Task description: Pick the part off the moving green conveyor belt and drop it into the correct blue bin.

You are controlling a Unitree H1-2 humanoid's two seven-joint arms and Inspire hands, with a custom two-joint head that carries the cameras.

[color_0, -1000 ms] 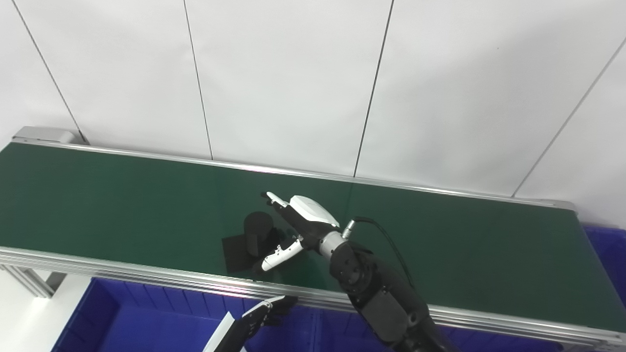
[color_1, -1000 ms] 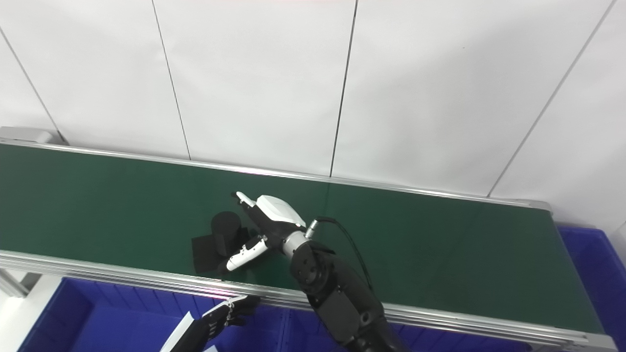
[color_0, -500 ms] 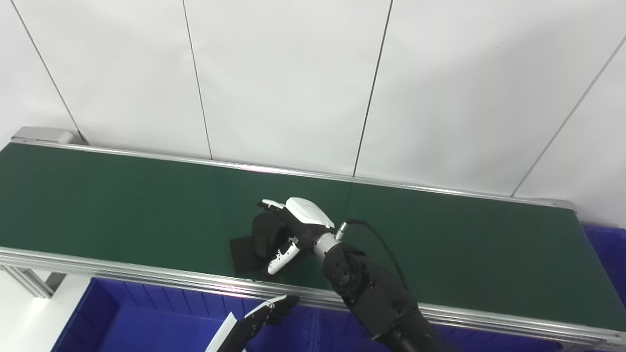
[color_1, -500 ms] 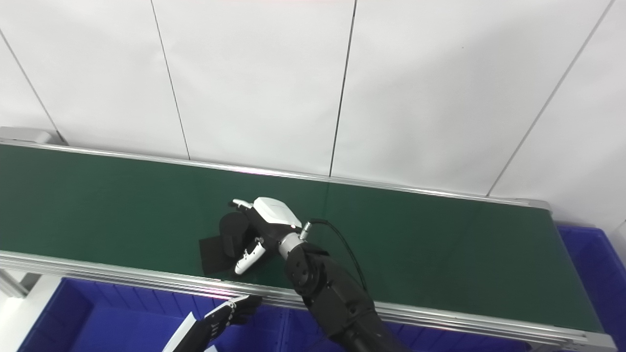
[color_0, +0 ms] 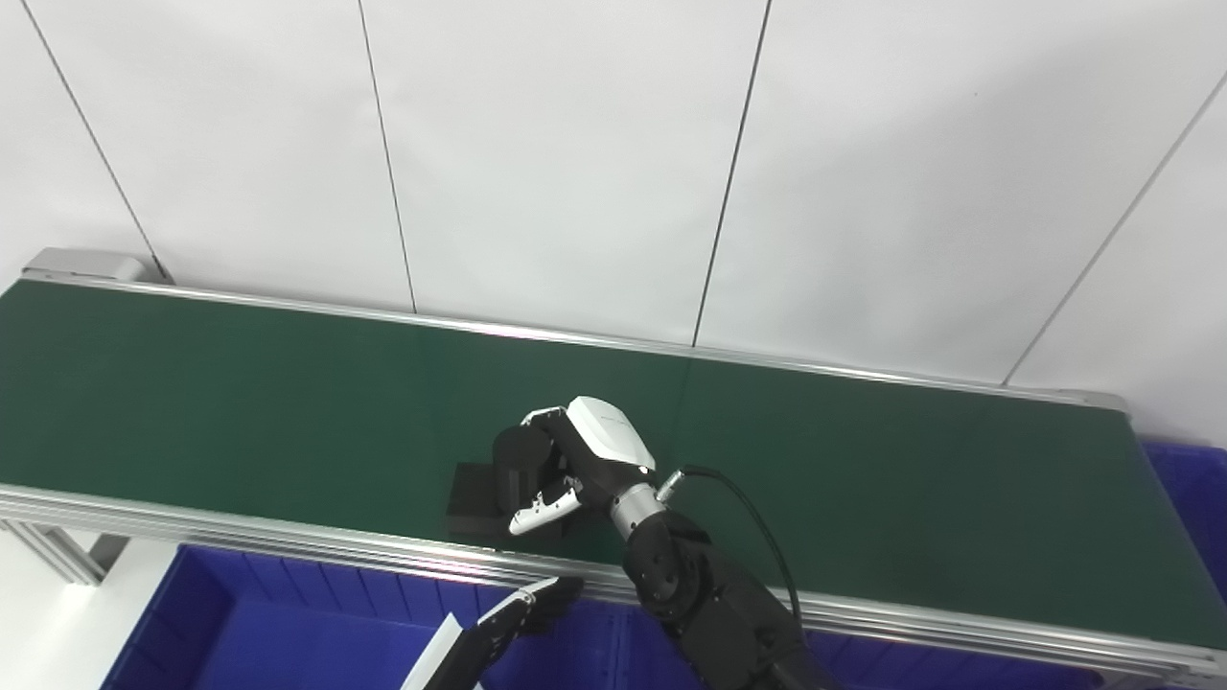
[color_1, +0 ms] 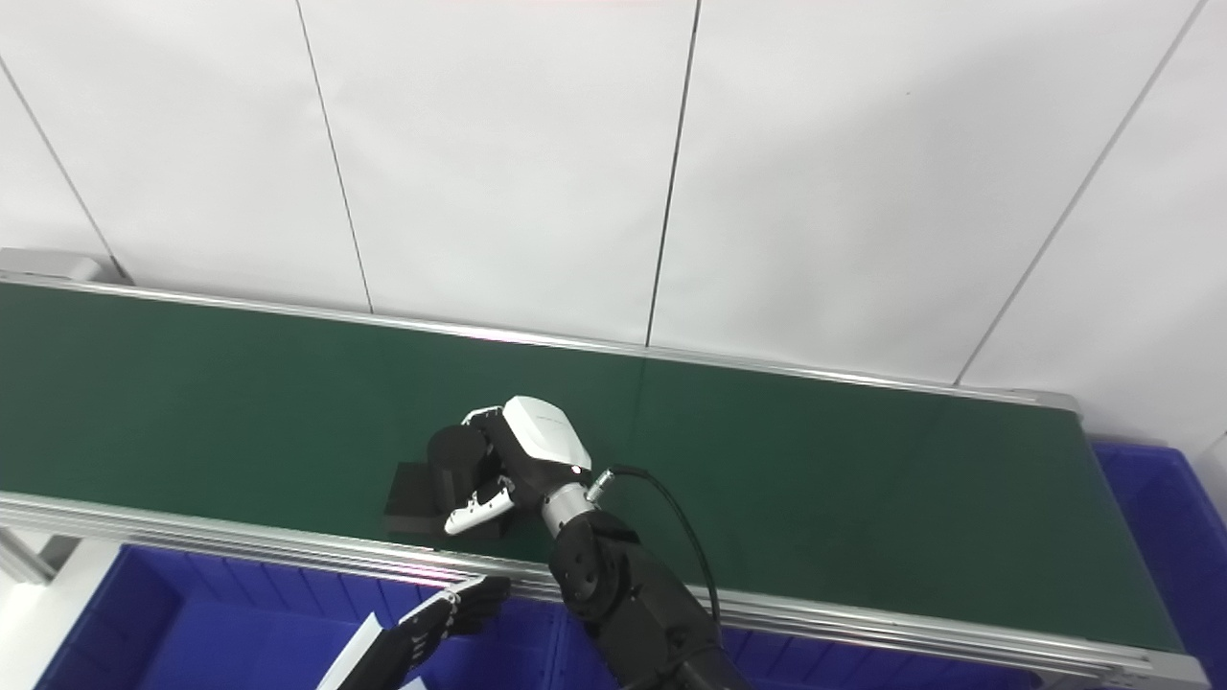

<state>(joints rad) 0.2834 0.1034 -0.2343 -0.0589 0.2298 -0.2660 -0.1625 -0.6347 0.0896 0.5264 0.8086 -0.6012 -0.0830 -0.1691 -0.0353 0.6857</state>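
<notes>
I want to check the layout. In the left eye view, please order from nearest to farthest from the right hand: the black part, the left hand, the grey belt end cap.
1. black part, inside the right hand grasp.
2. left hand, below the belt's near rail.
3. grey belt end cap, far left.

the conveyor belt [color_0: 240, 383] runs left to right in front of the wall [color_0: 575, 144]. the part [color_0: 508, 470] stands on the belt near its front rail, just left of the right hand [color_0: 575, 460], which wraps it. the bin [color_0: 278, 632] lies below the front rail, the left hand [color_0: 522, 613] over it. another bin [color_1: 1165, 517] sits past the belt's right end.
</notes>
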